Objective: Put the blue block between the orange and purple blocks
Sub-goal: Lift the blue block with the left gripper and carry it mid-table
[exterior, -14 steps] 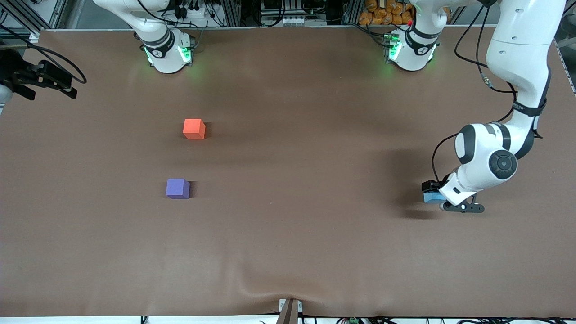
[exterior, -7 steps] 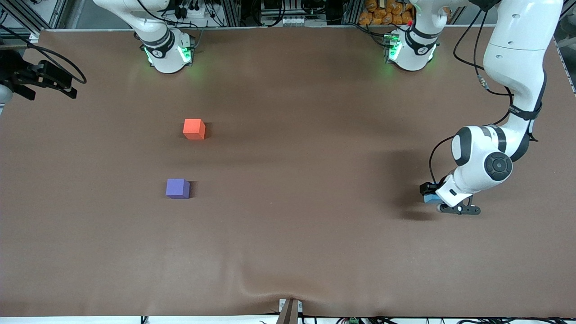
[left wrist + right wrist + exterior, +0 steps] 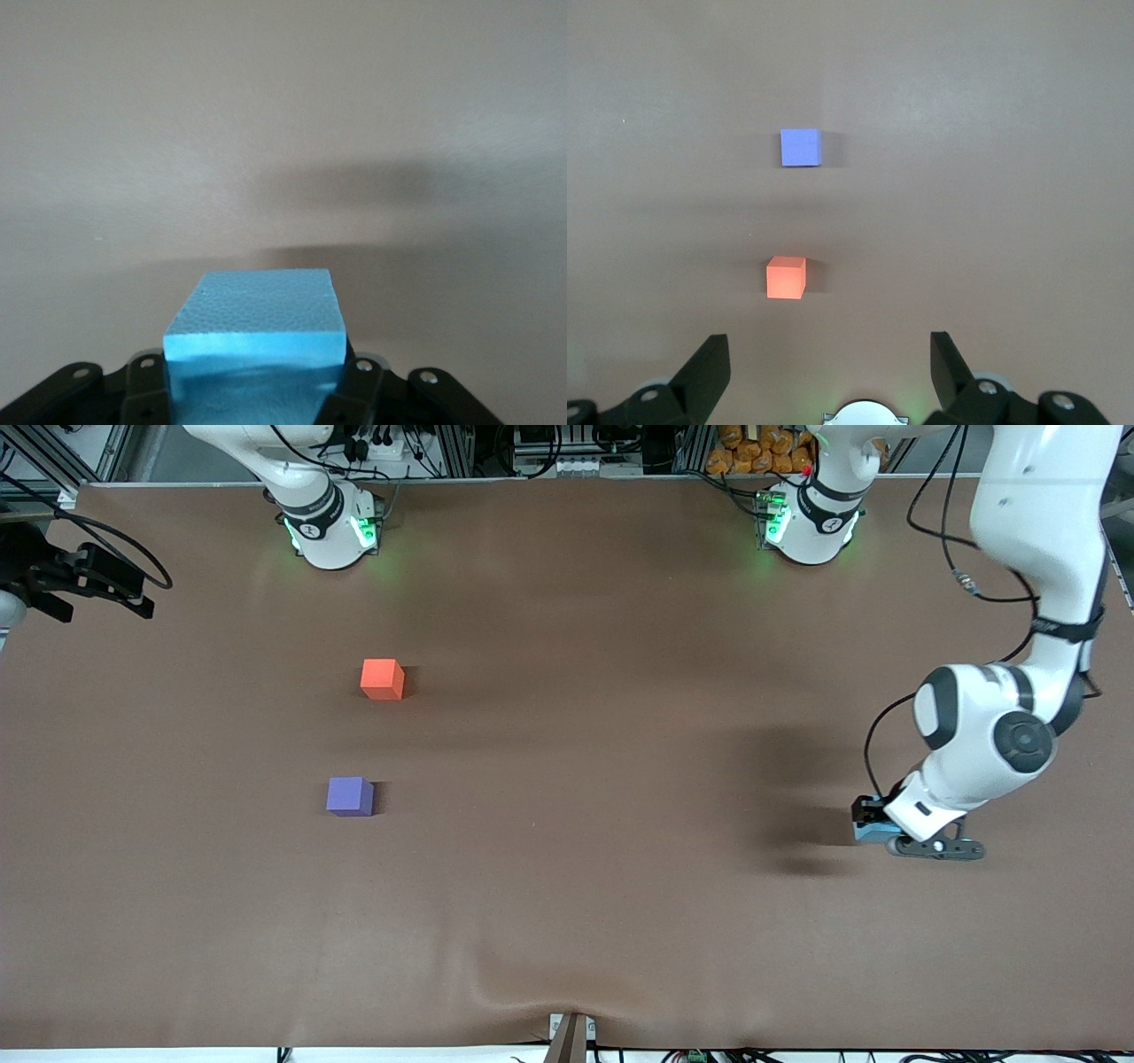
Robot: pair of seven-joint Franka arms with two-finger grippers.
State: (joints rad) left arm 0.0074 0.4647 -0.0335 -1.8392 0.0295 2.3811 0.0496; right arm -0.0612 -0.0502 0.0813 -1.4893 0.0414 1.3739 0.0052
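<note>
The blue block (image 3: 872, 833) (image 3: 254, 312) is clamped between the fingers of my left gripper (image 3: 879, 825) (image 3: 254, 390), which is shut on it low over the table at the left arm's end. The orange block (image 3: 383, 679) (image 3: 786, 277) and the purple block (image 3: 350, 796) (image 3: 801, 147) rest on the table toward the right arm's end, purple nearer the front camera, with a gap of bare cloth between them. My right gripper (image 3: 827, 345) hangs open and empty high above the table, looking down on both blocks.
Brown cloth (image 3: 576, 779) covers the whole table. The two arm bases (image 3: 330, 530) (image 3: 808, 524) stand at the table's edge farthest from the front camera. A wide stretch of bare cloth separates the blue block from the other two.
The left gripper closed on the blue block, then shifted with it toward the left arm's end of the table. The right arm, orange block and purple block stayed put.
</note>
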